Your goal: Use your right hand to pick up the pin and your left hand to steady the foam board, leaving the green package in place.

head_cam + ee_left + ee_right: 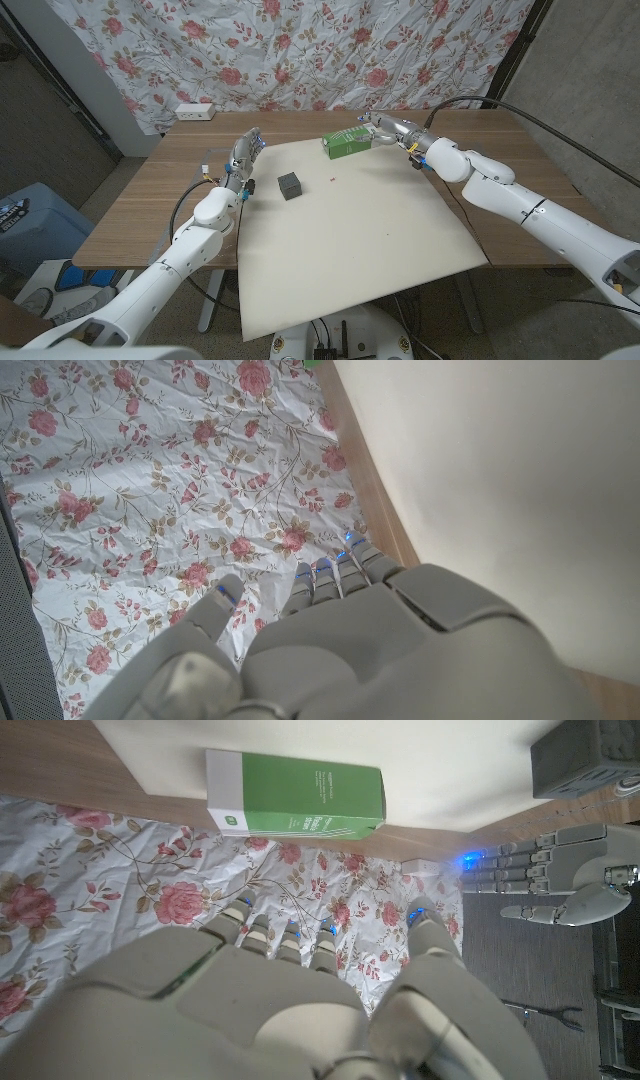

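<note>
The white foam board (pixel 350 240) covers the middle of the wooden table. A tiny red pin (pixel 332 180) lies on it, right of a small black cube (pixel 290 185). The green package (pixel 347 144) lies at the board's far edge and also appears in the right wrist view (pixel 300 795). My right hand (pixel 385 130) hovers just right of the package, fingers apart and holding nothing; the right wrist view shows its palm side. My left hand (pixel 245 155) stands at the board's left edge, fingers extended and empty. The left wrist view has that hand (pixel 380 650) beside the board (pixel 500 480).
A white power strip (pixel 194 111) lies at the table's far left corner. A floral curtain (pixel 300 50) hangs behind the table. Bare wood (pixel 150 210) shows left of the board. The black cube (pixel 585 755) and my left hand (pixel 555 870) appear in the right wrist view.
</note>
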Robot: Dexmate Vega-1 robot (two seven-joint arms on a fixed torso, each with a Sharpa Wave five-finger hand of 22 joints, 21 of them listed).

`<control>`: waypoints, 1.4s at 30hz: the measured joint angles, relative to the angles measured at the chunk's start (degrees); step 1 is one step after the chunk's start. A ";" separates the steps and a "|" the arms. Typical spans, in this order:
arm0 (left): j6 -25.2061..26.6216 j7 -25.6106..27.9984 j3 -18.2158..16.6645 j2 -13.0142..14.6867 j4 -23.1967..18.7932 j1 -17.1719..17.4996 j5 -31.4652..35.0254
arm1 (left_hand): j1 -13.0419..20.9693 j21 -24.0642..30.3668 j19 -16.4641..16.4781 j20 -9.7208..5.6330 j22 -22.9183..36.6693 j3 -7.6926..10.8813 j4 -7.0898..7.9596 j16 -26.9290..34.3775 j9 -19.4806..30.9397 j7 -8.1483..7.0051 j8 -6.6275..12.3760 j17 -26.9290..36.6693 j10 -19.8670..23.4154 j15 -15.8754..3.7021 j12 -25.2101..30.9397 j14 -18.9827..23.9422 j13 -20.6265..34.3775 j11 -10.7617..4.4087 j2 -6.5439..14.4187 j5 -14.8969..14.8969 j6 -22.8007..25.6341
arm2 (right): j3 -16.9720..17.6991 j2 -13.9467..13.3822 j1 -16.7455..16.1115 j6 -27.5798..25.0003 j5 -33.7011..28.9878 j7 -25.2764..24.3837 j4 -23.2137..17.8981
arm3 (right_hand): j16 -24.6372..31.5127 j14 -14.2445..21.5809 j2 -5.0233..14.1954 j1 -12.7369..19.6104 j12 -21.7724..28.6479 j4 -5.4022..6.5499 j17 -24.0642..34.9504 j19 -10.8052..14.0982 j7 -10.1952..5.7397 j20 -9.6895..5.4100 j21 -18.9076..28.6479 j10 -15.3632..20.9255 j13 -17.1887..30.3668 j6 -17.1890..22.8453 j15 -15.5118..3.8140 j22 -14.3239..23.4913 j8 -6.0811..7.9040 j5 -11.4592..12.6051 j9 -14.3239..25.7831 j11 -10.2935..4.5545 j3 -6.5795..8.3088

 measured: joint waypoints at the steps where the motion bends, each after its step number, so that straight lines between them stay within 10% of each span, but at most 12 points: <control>1: 0.09 0.09 0.00 -0.04 0.05 -0.04 0.05 | 0.00 0.00 0.00 0.00 0.00 0.02 -0.02 0.00 0.00 0.00 0.00 0.00 0.00 -0.12 0.00 0.12 0.00 0.00 0.00 0.00 0.00 | -0.13 -0.03 0.18 -0.30 -0.26 0.36 -0.23 | 0.00 -0.01 -0.01 0.01 0.06 -0.10 0.00 0.00 -0.01 0.00 0.03 0.01 0.09 -0.20 -0.01 0.00 0.00 0.00 0.00 0.01 0.09; 42: 0.45 1.68 -0.44 -0.56 1.01 0.02 0.01 | 0.00 0.00 1.33 1.33 0.00 0.02 -0.02 0.00 0.00 -0.40 0.00 -0.02 0.92 -0.51 0.00 0.51 0.29 -0.31 0.00 0.00 0.82 | -8.36 2.68 9.26 -11.89 -11.48 20.56 -5.59 | 2.95 5.85 -5.59 12.53 2.60 0.16 1.16 6.90 -2.99 1.31 1.54 5.00 2.09 5.07 1.90 0.31 5.06 4.74 2.11 6.12 2.36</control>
